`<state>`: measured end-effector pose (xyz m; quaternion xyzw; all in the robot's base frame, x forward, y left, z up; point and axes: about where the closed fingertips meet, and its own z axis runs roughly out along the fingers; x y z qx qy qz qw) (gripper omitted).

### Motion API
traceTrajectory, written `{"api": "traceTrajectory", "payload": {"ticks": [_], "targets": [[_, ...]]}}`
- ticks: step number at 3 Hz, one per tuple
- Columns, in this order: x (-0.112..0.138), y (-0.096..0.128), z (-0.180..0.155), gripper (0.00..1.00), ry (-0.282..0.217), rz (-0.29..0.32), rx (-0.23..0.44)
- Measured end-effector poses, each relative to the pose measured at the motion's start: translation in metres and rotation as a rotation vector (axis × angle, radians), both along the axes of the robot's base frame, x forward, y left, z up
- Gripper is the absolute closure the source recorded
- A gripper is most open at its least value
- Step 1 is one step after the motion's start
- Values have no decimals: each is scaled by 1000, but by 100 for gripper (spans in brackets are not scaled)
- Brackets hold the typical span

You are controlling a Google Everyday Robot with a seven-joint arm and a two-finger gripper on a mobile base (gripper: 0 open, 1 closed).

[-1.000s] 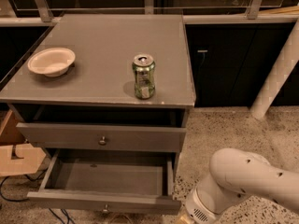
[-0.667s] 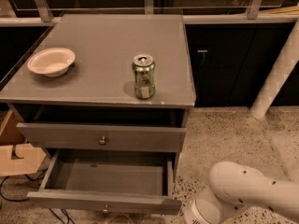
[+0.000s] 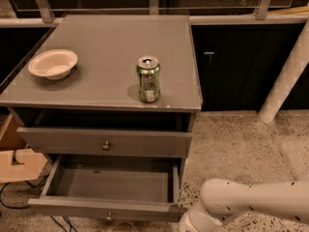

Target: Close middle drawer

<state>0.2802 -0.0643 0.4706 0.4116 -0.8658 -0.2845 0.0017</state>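
Note:
The middle drawer (image 3: 113,182) of the grey cabinet is pulled far out, showing a plain grey empty inside. Its flat front (image 3: 72,208) carries a small round metal knob (image 3: 110,216) near the bottom edge of the view. The drawer above it (image 3: 145,142), also with a knob (image 3: 106,145), stands only slightly out. My white arm (image 3: 256,201) comes in from the right, and its wrist (image 3: 193,223) sits just right of the open drawer's front right corner. The gripper is below the bottom edge, out of view.
On the cabinet top (image 3: 106,42) stand a green drink can (image 3: 148,79) and a white bowl (image 3: 53,63). A white pole (image 3: 287,76) leans at the right. Cardboard (image 3: 17,161) and cables (image 3: 9,192) lie on the floor at the left. Speckled floor (image 3: 241,144) lies right of the cabinet.
My arm has sunk lower and shifted a little left towards the open drawer's front right corner. The drawers, can and bowl have not moved.

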Motion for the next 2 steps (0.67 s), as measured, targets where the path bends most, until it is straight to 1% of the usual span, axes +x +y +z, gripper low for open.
{"api": "traceTrajectory", "payload": {"ticks": [1, 2], "targets": [[0, 0, 0, 100, 0, 0, 0], [8, 2, -13, 100, 3, -28, 22]]}}
